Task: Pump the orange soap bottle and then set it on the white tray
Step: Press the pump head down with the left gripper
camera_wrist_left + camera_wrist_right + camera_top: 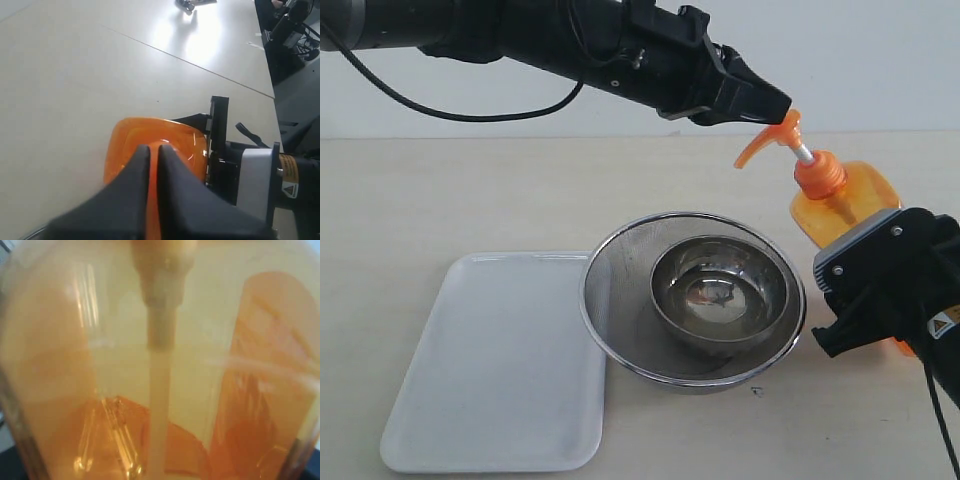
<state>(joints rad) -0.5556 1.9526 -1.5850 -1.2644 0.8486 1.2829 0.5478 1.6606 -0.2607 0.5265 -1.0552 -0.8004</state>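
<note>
The bottle (847,202) leans with its pump (772,140) toward the left, at the right side of the table (470,190), just beside the strainer (588,300). Its base is hidden behind the right gripper (862,262), which clamps the body from both sides; the right wrist view is filled with orange plastic. The left gripper (777,106) has its jaws pressed together and its tip rests on top of the pump. A steel bowl (670,298) sits inside the strainer. The strainer rim overlaps the tray's right edge. The tray (500,370) lies flat at the front left, with bare table behind it and to its left.
</note>
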